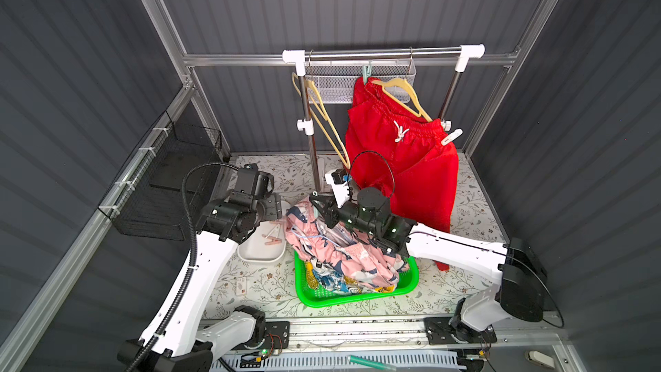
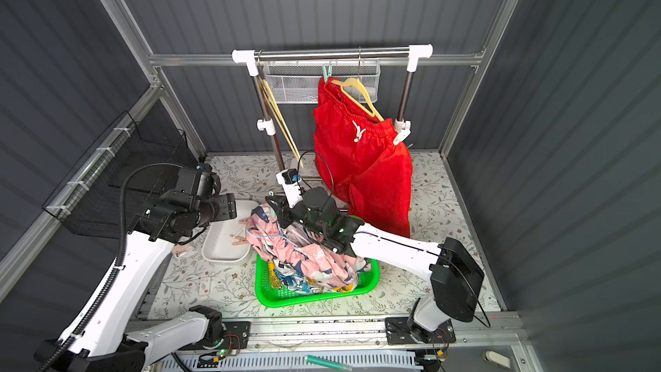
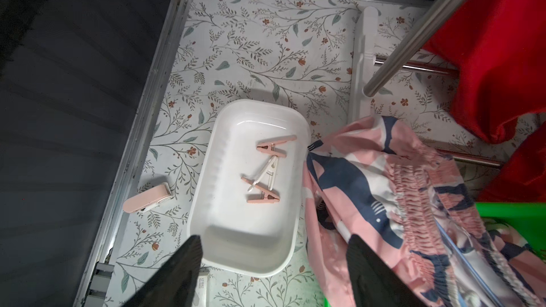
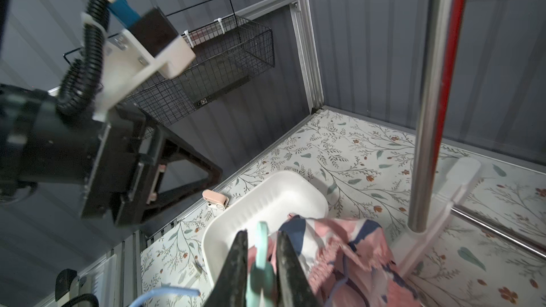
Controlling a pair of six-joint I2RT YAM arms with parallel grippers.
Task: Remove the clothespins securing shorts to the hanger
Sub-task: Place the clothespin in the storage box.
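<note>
Mint plastic clothespin (image 4: 261, 261), slim, smooth.

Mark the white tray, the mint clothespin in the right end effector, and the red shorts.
white tray (image 3: 242, 231): left wrist view, bare inner floor.
mint clothespin (image 4: 261, 248): right wrist view, its shaft between the jaws.
red shorts (image 1: 411, 169): in a top view, front panel below the waistband.

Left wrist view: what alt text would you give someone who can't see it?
A white tray on a floral-patterned table holds two pink clothespins and a white clothespin, framed by the open dark jaws of the left gripper. Beside the tray lie pink bird-print shorts, with red shorts nearby.
</note>
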